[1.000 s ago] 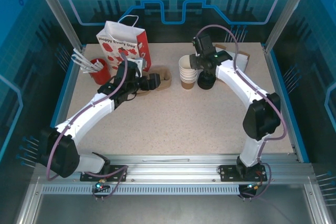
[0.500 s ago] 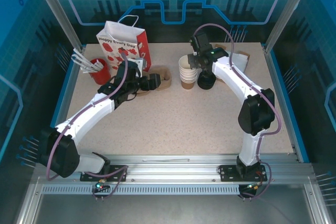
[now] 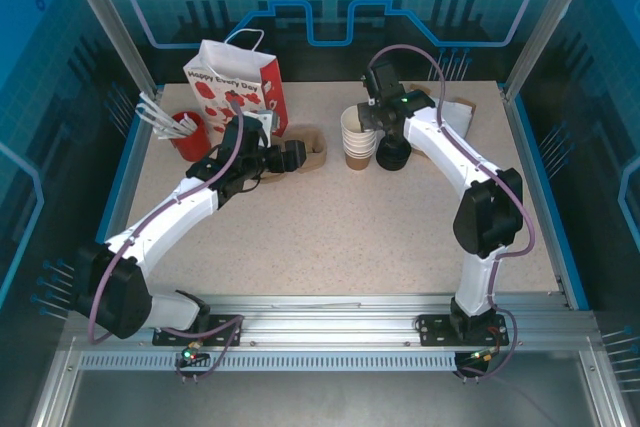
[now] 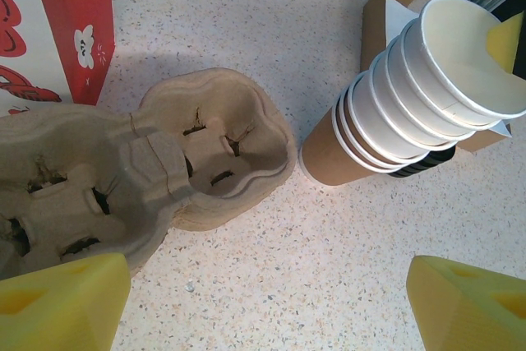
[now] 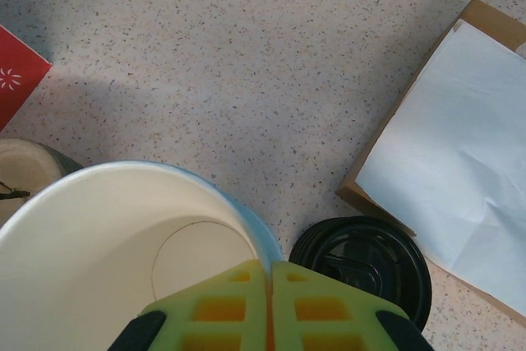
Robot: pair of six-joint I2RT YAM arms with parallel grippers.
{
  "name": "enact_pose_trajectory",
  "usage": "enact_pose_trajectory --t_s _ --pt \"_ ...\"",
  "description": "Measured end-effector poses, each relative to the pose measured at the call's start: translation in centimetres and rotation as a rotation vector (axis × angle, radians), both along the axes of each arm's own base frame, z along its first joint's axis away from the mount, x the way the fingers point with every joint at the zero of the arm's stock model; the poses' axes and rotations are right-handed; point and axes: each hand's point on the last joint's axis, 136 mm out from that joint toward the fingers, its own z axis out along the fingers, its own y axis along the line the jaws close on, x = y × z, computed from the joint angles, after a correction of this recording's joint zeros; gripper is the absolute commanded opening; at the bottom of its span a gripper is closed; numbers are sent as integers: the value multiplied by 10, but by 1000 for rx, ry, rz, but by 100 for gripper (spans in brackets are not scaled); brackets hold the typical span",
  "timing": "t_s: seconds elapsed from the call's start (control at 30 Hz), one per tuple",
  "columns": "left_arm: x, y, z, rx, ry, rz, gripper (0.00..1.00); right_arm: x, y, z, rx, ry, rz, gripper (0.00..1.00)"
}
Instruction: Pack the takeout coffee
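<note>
Far on the bench (image 3: 350, 237), right of the bag (image 3: 235, 82) and carrier (image 4: 197, 154), the right jaws pinch the top cup (image 5: 99, 236) by its rim on the stack (image 3: 357, 137). Lifting may drag nested cups up or tip the stack onto the lid (image 5: 366, 265) just right. Left jaws gape. Coffee not yet assembled, I judge: cup and lid apart.

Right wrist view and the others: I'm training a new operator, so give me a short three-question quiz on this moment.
1. True or false: the left gripper is open near the pulp carrier.
2. The right gripper is shut on: A the pulp carrier, B the top cup of the stack, C the red bag.
3. What round black thing lies beside the stack?
Key: 1 true; 2 B; 3 the loose black lid.
</note>
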Motion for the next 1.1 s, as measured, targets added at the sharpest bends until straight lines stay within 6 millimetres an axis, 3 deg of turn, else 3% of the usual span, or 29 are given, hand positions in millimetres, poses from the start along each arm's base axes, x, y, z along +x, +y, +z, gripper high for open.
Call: enact_pose_trajectory --t_s 0.33,0.83,0.93,1.1 --pt "-1 -2 0 -5 1 -8 89 -1 4 6 32 0 3 7" --pt "-3 -2 8 -16 -15 -13 89 -1 -3 43 174 -40 -4 7" --pt "-4 -2 11 -19 -21 -14 89 -4 -5 58 196 -64 1 7" --pt "-7 -4 16 -34 -30 -28 90 -19 -7 106 257 -146 32 7"
